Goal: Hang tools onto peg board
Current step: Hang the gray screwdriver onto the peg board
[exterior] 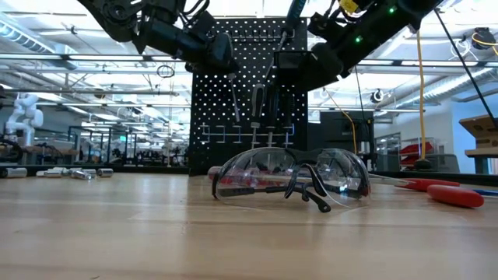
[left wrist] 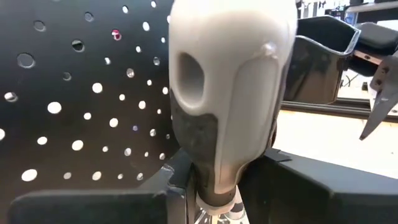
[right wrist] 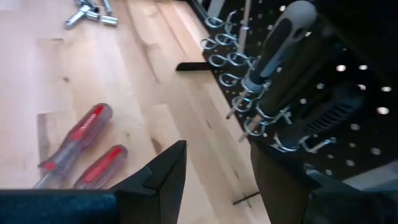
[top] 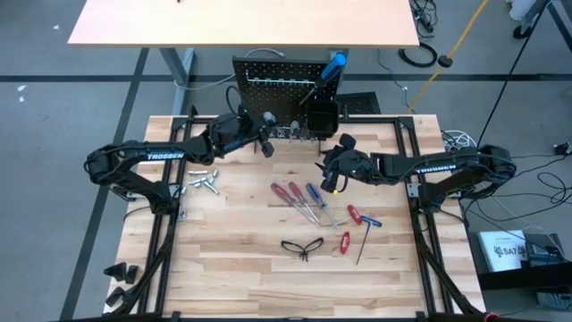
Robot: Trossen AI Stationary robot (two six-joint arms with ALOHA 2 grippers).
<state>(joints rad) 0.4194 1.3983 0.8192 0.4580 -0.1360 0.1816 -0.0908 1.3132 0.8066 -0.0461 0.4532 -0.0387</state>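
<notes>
- Tools are being hung on the peg board [top: 277,76], which in the high view is standing at the table's far edge; the left gripper [top: 264,134] is being held just before its hook row, the right gripper [top: 334,170] near the square bin [top: 320,114]. Red-handled screwdrivers [top: 290,194], hex keys [top: 356,219], silver pieces [top: 201,182] and glasses [top: 302,246] are lying unhung on the table [top: 232,268].
- Seen low, the glasses [exterior: 292,179] are resting in front, with at least two tools hanging on the board [exterior: 241,93] behind.
- In the left wrist view, a grey-and-black handle [left wrist: 227,93] is being pinched between the left fingers [left wrist: 292,186], close to the perforated panel [left wrist: 74,93] (whether it is seated on a hook cannot be told).
- In the right wrist view, the right fingers [right wrist: 161,171] are being held spread and empty beside a hung grey-handled tool [right wrist: 283,43] on pale hooks [right wrist: 249,99]; most of the job is judged to be remaining.
</notes>
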